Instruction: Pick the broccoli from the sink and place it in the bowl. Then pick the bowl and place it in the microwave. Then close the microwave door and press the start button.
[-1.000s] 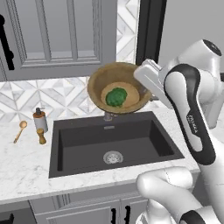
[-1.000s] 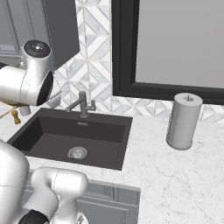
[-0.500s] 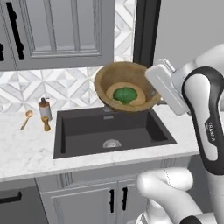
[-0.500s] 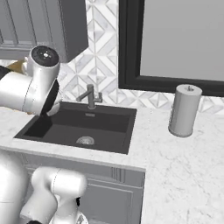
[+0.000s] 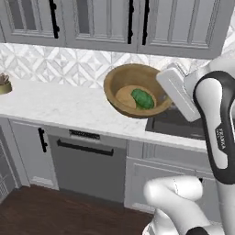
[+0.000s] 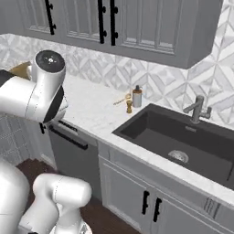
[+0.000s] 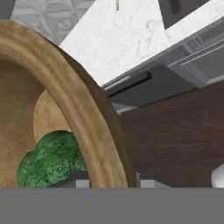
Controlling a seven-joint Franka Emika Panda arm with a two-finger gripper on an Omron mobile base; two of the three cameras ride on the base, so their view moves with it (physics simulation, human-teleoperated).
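Observation:
The light-brown wooden bowl (image 5: 124, 82) hangs in the air above the counter's front edge, tilted toward the camera, with the green broccoli (image 5: 143, 99) lying inside it. My gripper (image 5: 161, 98) is shut on the bowl's right rim. In the hand view the thick bowl rim (image 7: 87, 109) runs between my fingertips (image 7: 78, 183), the gripper (image 7: 111, 182) clamps it, and the broccoli (image 7: 50, 159) rests low inside. The dark sink (image 6: 183, 139) with its faucet (image 6: 197, 109) and drain (image 6: 179, 156) lies to the right; a corner of the sink (image 5: 176, 123) shows behind my hand. The microwave is out of view.
A grey dishwasher front (image 5: 87, 160) with a black bar handle sits under the white marble counter (image 5: 50, 105). Grey upper cabinets (image 5: 110, 23) hang above. A small bottle (image 6: 136, 97) and wooden spoon (image 6: 121, 100) stand left of the sink. A small pot (image 5: 4, 85) sits far left.
The whole picture has shifted: the base has turned to the left, so the sink slid to the right. The bowl with the broccoli stays held in my gripper.

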